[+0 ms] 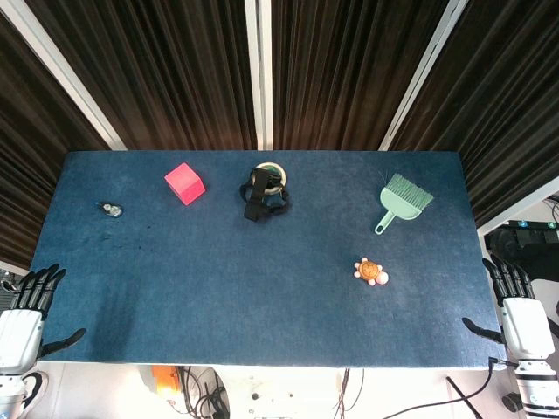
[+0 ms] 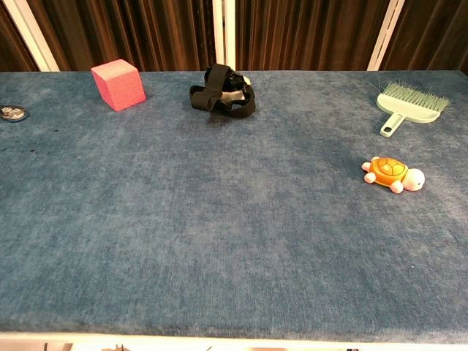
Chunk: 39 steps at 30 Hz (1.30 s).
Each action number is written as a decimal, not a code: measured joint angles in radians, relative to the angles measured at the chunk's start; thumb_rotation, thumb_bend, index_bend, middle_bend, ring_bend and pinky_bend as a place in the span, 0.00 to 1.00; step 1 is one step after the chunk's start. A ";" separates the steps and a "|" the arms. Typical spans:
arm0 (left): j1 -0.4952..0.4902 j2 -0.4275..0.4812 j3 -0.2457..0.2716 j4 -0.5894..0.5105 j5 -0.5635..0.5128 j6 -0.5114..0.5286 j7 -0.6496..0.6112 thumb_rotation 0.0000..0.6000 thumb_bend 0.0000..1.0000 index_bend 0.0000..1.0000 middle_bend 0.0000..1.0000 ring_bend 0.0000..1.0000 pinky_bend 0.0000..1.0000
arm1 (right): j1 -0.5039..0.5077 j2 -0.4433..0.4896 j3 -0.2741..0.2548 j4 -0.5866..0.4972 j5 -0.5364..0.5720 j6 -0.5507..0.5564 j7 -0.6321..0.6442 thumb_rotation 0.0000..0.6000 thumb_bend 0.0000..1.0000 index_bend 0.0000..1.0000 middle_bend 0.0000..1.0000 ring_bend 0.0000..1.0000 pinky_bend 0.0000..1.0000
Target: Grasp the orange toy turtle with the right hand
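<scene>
The orange toy turtle (image 1: 371, 271) (image 2: 392, 174) lies on the blue table (image 1: 262, 288) toward its right side, shell up, with pale head and feet. My right hand (image 1: 515, 310) hangs at the table's front right corner, fingers spread and empty, well to the right of and nearer than the turtle. My left hand (image 1: 31, 310) hangs at the front left corner, also open with nothing in it. Neither hand shows in the chest view.
A green dustpan brush (image 1: 400, 199) (image 2: 408, 106) lies behind the turtle. A black strap with a ring (image 1: 264, 188) (image 2: 223, 91) sits at the back centre, a pink cube (image 1: 184, 183) (image 2: 117, 84) to its left, and a small metal object (image 1: 110, 209) (image 2: 12, 112) far left.
</scene>
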 measured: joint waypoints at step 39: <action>-0.009 0.007 0.011 -0.003 0.005 -0.016 -0.001 1.00 0.00 0.04 0.00 0.00 0.00 | 0.290 -0.111 0.088 -0.102 0.143 -0.379 -0.514 1.00 0.28 0.11 0.17 0.00 0.00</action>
